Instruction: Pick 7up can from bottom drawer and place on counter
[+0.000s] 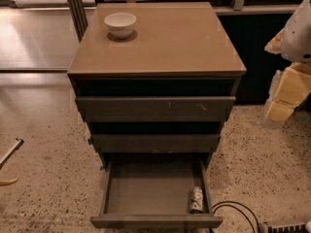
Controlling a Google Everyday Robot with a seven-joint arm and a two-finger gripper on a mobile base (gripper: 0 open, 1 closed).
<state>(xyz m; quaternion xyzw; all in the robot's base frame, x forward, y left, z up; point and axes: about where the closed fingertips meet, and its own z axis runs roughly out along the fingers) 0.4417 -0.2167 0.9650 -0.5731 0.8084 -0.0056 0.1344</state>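
The 7up can (196, 200) lies on its side in the front right corner of the bottom drawer (146, 193), which is pulled open. Above it are two more drawers, and the glossy tan counter (170, 42) tops the cabinet. My gripper (286, 98), white and pale yellow, hangs at the right edge of the view. It is beside the cabinet and higher than the counter, well above and to the right of the can. It holds nothing that I can see.
A white bowl (120, 24) stands on the counter's back left corner. A black cable (238, 210) loops on the speckled floor right of the open drawer. A thin tool (9, 154) lies on the floor at the far left.
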